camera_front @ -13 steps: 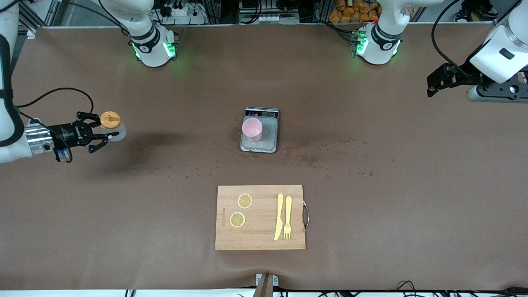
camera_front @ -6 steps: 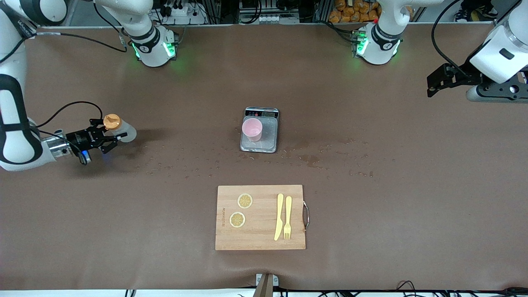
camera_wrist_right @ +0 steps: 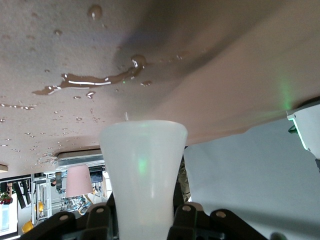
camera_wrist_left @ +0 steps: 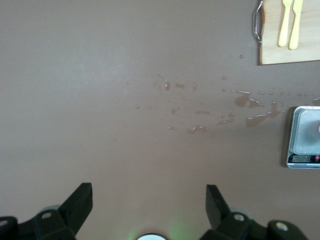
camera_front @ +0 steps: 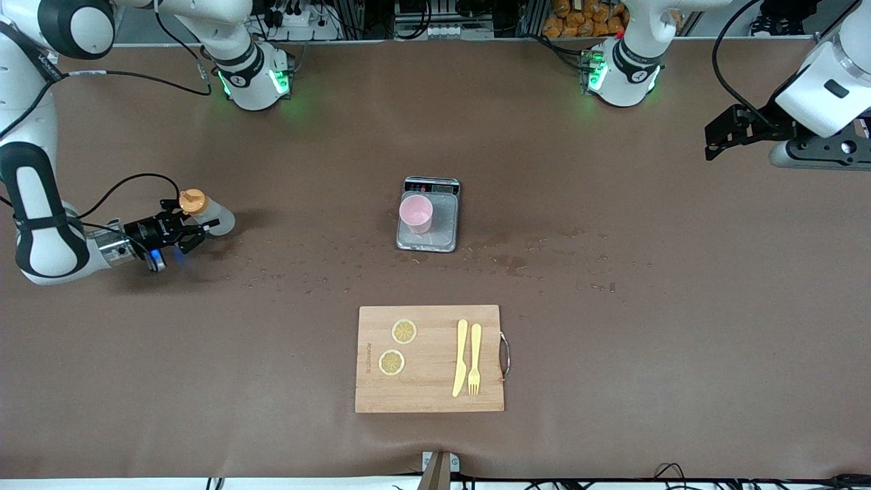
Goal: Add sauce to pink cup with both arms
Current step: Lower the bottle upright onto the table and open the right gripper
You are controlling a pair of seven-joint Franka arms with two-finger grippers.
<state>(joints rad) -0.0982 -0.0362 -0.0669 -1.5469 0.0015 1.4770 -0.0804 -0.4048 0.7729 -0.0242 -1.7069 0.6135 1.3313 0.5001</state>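
Already a risk can be read from the spilled droplets (camera_front: pixel 517 262) scattered on the brown table cover (camera_front: pixel 680 354) around the small grey kitchen scale (camera_front: pixel 428 228): the surface is wet, and more could be lost if the small translucent whitish-grey squeeze bottle with the orange nozzle cap (camera_front: pixel 206 212) is pressed too hard while it is carried. The bottle is held about upright, cap up, so sauce should not reach the nozzle before the round pale-pink plastic cup (camera_front: pixel 416 212) is reached. A soft body clamped high, as the right wrist view suggests, might also slip or swing in the grip. If the cup is bumped by nozzle or fingers it could be tipped, since it stands free on the scale's tray, toward the tray's right-arm side.

The right gripper (camera_front: pixel 178 230) is closed on the bottle's body, over the table at the right arm's end, well apart from the cup, with its forearm stretched low and nearly level. The left gripper (camera_wrist_left: pixel 149 202) is held with its jaws spread wide and empty, high over the left arm's end of the table, where it waits. Nearer to the front camera than the scale lies a wooden cutting board (camera_front: pixel 430 358), untouched.
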